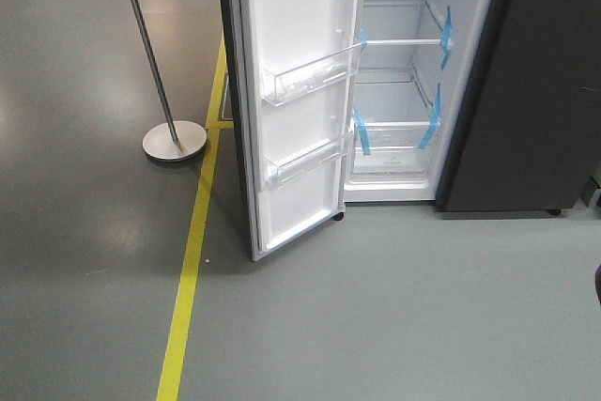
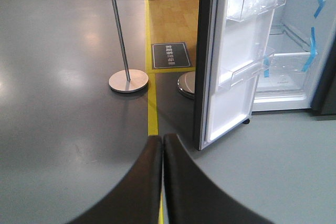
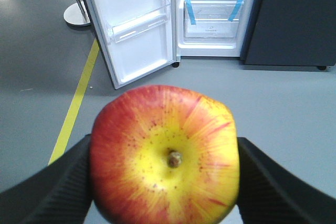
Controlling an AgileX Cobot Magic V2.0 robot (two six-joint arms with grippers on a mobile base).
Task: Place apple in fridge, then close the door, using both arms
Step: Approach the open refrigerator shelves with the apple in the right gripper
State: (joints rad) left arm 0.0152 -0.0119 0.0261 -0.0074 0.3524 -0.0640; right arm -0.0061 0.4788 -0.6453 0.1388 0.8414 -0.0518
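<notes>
Right wrist view: my right fingers [image 3: 58, 187] clamp the apple [image 3: 165, 153] from both sides, stem dimple toward the lens.
Left wrist view: my left fingers [image 2: 139, 182] are pressed together, gripping nothing.
Front view: fridge [image 1: 390, 16] ahead, door [image 1: 300, 25] swung wide.

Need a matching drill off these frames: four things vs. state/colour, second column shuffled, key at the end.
Column A
1. apple
2. door
3. left claw
4. floor line

Column B
a. solid yellow
b. swung wide open
c. shut, holding nothing
d. held by the right claw

Pairs: 1-d, 2-b, 3-c, 4-a
</notes>
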